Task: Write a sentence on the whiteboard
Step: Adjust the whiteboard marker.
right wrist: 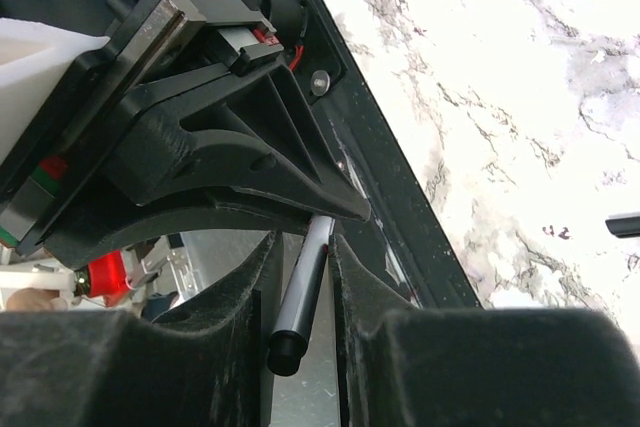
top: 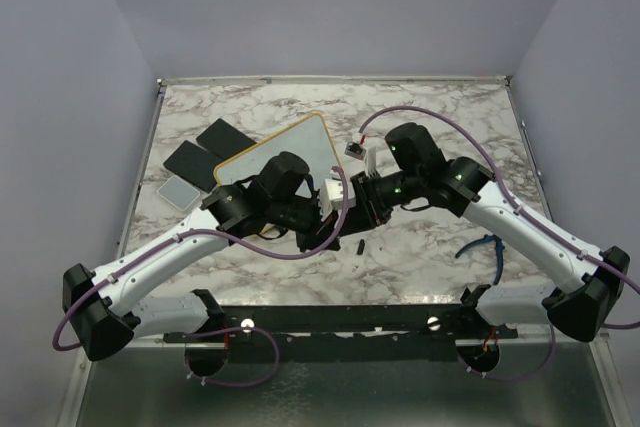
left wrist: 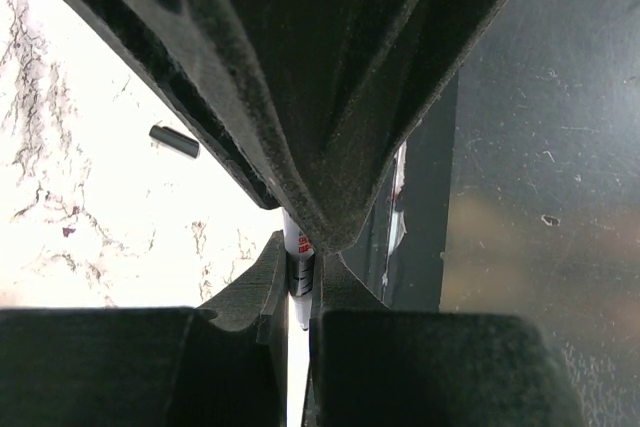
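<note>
— One marble table, two arms reaching over it from the near edge. Entry for the whiteboard?

— Whiteboard lies flat, left of centre and toward the far edge, turned at an angle. The left arm hides its near side. The face is too small to read for writing.

— Beside it?

— Two flat black blocks toward the left edge. One is touching or just beside the board's frame; cannot tell which. A grey rounded pad sits closer to the near-left corner. A blue looped item lies by the right arm; cannot identify it.

— End effectors?

— They meet nose to nose over the table's middle, just right of the board. Left gripper: clenched on the marker, its white barrel with red print pinched between the pads. Right gripper: fingers straddle the marker's free dark end, with thin slivers of gap either side. It does not grip yet.

— Smallest item?

— Short black cylinder lying on the marble, apart from both grippers, on their near-edge side.
</note>
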### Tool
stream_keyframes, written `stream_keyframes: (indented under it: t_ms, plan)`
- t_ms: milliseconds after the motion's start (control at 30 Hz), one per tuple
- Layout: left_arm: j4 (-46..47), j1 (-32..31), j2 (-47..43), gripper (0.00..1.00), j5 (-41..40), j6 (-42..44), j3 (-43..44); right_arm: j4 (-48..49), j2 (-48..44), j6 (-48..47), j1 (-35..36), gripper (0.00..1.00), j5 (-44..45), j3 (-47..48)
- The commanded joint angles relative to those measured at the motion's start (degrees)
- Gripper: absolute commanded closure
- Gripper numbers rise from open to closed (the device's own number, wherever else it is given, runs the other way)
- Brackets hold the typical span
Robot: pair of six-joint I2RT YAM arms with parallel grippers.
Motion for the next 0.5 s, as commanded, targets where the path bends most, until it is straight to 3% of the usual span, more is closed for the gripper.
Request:
stream_keyframes:
  t_ms: [0, 267, 333, 367, 433, 467]
  plan:
    - [-0.16, -0.46, 0.03, 1.0, -0.77, 0.79, 1.59, 0.67, -1.16, -0.08, -0.04, 0.77, -0.45, -0.4]
    - [-0.17, -0.44, 1.26, 1.0, -3.72, -0.41, 2.53, -1.07, -1.87, -2.56, 0.0, 0.99, 1.84, -0.65]
    - [0.05, -0.43, 1.61, 1.0, -5.25, -0.69, 2.81, -0.75, -2.61, -2.67, -0.04, 1.0, 3.1, -1.02]
    - [0.31, -0.41, 1.65, 0.91, -5.96, -0.79, 2.84, -0.29, -3.04, -2.71, -0.01, 1.0, 3.94, -1.3]
    - [1.12, -0.4, 1.42, 0.45, -8.05, -1.23, 2.98, 0.51, -4.18, -2.77, -0.01, 1.0, 5.79, -1.85]
    - [1.84, -0.39, 1.09, 0.3, -9.3, -1.52, 2.91, 0.64, -4.83, -2.82, -0.04, 1.0, 7.6, -1.94]
